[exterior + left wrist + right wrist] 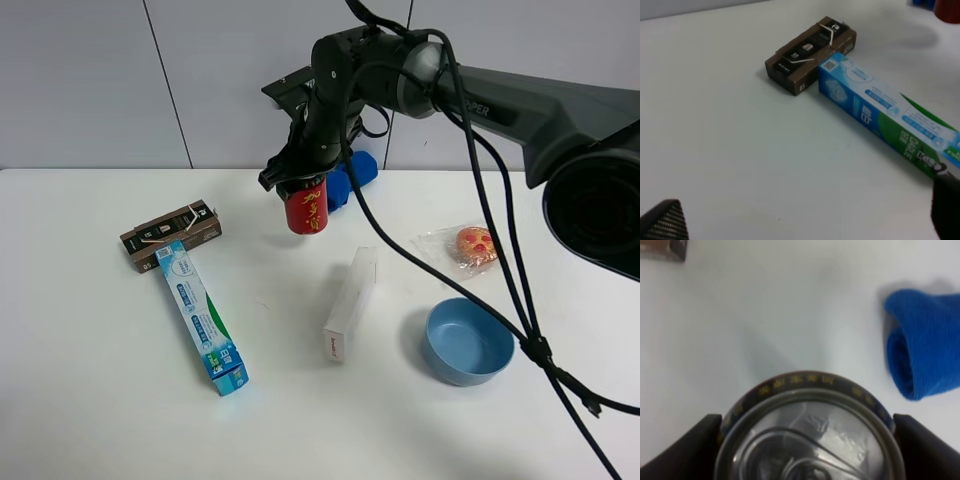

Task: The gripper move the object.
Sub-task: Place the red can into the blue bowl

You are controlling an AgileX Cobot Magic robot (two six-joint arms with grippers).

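Note:
The object, a red can (306, 208) with yellow characters, hangs upright just above the white table (90, 400) at the back centre. My right gripper (302, 186) is shut on its upper part. In the right wrist view the can's silver pull-tab top (807, 440) fills the space between the two black fingers (685, 450). My left gripper (805, 216) is open with nothing between its fingertips, high over the table near the boxes. It lies outside the exterior high view. A sliver of the can (949, 10) shows in the left wrist view.
A blue cloth (352, 176) lies just behind the can. A brown box (170, 234) and a blue toothpaste box (200, 315) sit at the left, touching. A white box (350, 303), a blue bowl (468, 342) and a wrapped snack (472, 245) lie to the right.

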